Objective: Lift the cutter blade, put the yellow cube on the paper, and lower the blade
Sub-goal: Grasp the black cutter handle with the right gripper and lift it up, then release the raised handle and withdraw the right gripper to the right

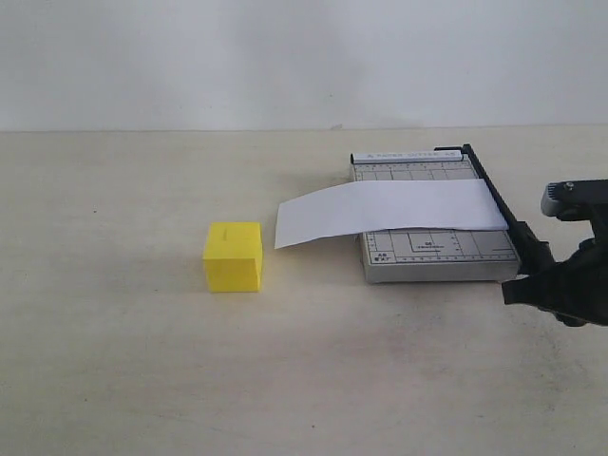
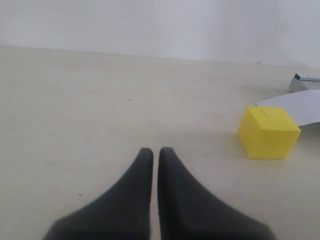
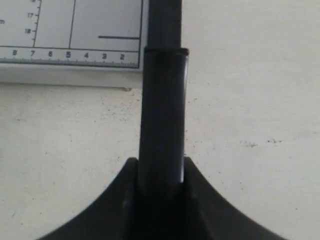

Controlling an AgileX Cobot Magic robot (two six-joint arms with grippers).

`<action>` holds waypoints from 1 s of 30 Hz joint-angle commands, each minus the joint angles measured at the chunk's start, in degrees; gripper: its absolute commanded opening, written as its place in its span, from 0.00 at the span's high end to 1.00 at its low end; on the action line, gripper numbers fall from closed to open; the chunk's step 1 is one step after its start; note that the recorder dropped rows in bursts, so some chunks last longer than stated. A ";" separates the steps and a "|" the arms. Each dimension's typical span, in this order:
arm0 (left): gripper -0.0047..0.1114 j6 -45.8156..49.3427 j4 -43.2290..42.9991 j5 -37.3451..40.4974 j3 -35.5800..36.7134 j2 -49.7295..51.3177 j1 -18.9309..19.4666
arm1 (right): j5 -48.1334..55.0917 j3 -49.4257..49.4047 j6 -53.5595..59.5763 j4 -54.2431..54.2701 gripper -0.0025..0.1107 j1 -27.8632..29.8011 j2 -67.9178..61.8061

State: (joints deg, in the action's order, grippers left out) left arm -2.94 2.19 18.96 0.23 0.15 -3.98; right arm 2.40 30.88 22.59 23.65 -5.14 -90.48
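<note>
At the right edge of the grey board (image 1: 437,255), the right gripper (image 3: 160,167) clamps the handle of the cutter blade (image 1: 496,198), the yellow cube (image 1: 234,256) sits left of the paper (image 1: 389,211) (draped across the board), and the left gripper (image 2: 155,152) is pinched together, empty.

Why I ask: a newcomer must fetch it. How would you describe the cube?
On the table, find the grey board at right. White paper overhangs its left edge; the cube stands just beyond, apart. It is the only yellow thing.
</note>
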 commanded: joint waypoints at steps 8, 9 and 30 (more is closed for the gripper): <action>0.92 -0.41 -0.15 -0.92 -0.23 -0.15 0.09 | 2.61 5.62 0.51 -0.26 0.98 -0.07 13.34; 0.92 -0.41 -0.15 -0.92 -0.23 -0.15 0.09 | 2.32 7.36 0.51 -0.26 0.98 -0.07 16.54; 0.92 -0.41 -0.15 -0.92 -0.23 -0.15 0.09 | 6.86 16.69 1.74 -3.83 0.50 -0.07 31.33</action>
State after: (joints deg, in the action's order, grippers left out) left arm -2.94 2.19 18.96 0.23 0.15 -3.98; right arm 9.96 45.65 23.67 20.61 -5.09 -62.57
